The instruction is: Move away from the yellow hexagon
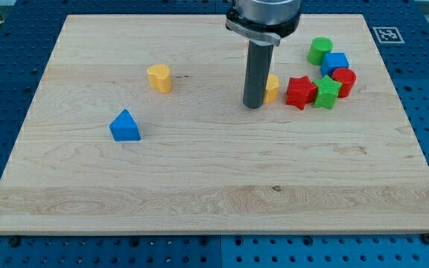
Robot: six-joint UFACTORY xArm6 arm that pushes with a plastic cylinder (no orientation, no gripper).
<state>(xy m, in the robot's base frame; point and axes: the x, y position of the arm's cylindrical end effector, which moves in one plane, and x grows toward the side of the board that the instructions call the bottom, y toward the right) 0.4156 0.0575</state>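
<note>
My tip [253,106] rests on the board just left of the yellow hexagon [272,88], touching or nearly touching it; the rod hides the hexagon's left part. A yellow heart-like block [159,77] sits to the view's left of the rod. A blue triangle [125,126] lies further left and lower.
A cluster lies right of the hexagon: a red star [300,92], a green star [326,92], a red cylinder [344,80], a blue cube [334,64] and a green cylinder [320,50]. The wooden board [214,186] sits on a blue perforated table; a marker tag [386,34] is at top right.
</note>
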